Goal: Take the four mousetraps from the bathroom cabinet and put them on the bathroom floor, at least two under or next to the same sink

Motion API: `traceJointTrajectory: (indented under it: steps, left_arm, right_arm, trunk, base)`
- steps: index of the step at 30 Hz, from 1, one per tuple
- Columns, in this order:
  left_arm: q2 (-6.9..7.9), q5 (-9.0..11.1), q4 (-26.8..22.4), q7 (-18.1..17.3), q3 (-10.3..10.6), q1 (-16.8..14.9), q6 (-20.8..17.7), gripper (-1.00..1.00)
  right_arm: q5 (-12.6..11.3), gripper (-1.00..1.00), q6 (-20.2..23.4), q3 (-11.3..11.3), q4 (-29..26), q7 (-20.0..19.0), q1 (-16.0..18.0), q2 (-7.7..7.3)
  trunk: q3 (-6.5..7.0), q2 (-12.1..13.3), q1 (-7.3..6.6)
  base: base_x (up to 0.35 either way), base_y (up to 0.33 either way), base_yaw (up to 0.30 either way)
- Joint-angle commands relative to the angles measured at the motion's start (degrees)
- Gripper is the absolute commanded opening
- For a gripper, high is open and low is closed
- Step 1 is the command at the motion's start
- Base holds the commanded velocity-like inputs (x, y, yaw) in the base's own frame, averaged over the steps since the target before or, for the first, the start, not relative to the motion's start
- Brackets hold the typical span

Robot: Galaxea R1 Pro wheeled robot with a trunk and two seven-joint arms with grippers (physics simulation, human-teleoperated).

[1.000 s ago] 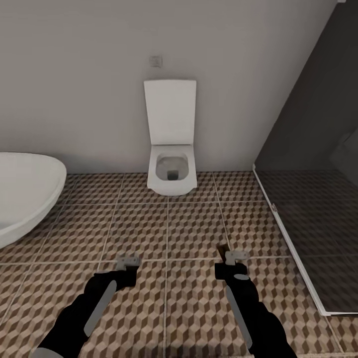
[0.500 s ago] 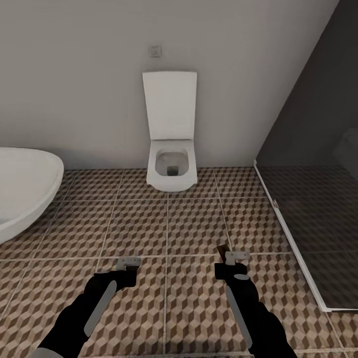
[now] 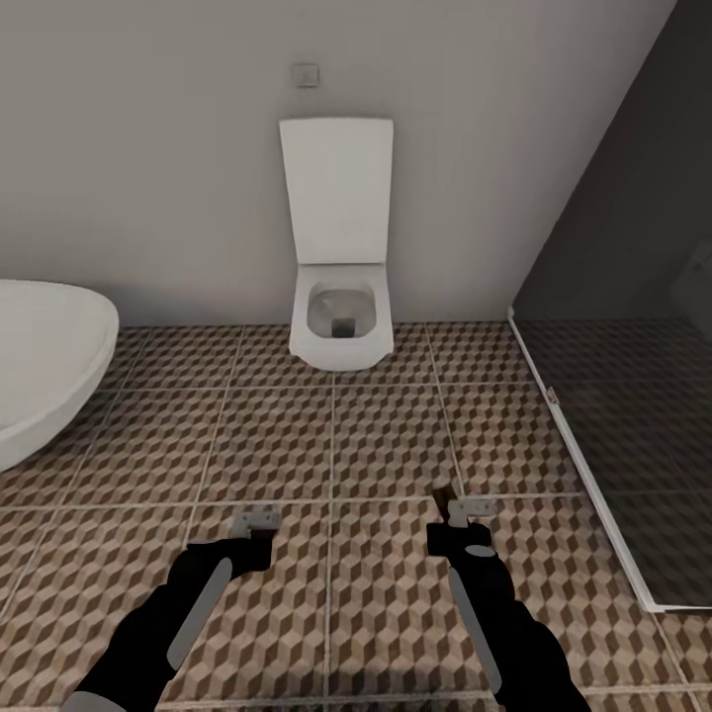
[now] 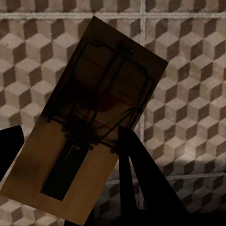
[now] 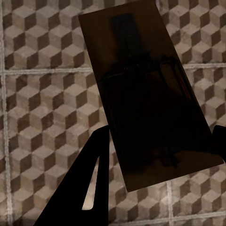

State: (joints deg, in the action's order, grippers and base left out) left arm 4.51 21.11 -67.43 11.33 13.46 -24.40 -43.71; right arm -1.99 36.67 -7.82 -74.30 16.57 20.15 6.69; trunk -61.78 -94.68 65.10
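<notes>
We face a plain grey wall [image 3: 148,148] across the bathroom floor [image 3: 277,445], whose large tiles carry a brown, beige and white cube print with pale grout lines. At the right stands a dark glass shower screen [image 3: 613,326] on a pale floor rail. At the left edge bulges the white oval bathtub [image 3: 44,361]. Straight ahead, a white wall-hung toilet [image 3: 341,326] has its lid raised against the wall, with a small square flush plate [image 3: 306,74] above it.

Our two black arms reach forward low over the tiles. Our left hand [image 3: 255,521] is closed on a mousetrap [image 4: 89,122]: in the left wrist view the tan board sits tilted between the dark fingers [image 4: 141,179], its wire parts and a red spot facing the camera, the floor beneath it. Our right hand [image 3: 465,514] grips another mousetrap [image 5: 148,94]: in the right wrist view this board lies in deep shade between the fingers [image 5: 87,188], its wire parts barely made out, above the same tiles. In the head view a brown sliver of this second trap pokes out beside the right hand.
</notes>
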Motion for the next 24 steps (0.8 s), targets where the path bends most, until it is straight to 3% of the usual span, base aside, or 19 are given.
traceJointTrajectory:
  steps: [1,24]
  left_arm:
    - [0.06,0.6,-0.07,0.53,0.16,-0.03,-0.15,-1.0]
    - [0.06,0.6,-0.07,0.53,0.16,-0.03,-0.15,-1.0]
  right_arm:
    - [-0.29,-1.0,0.25,-0.1,-0.06,0.48,0.03,-0.01]
    - [-0.29,-1.0,0.25,-0.14,-0.06,0.48,0.01,-0.01]
  trunk:
    - [-0.31,-0.43,0.22]
    - [-6.18,-8.86,4.83]
  base:
    - [0.0,0.0,0.0]
    - [0.0,0.0,0.0]
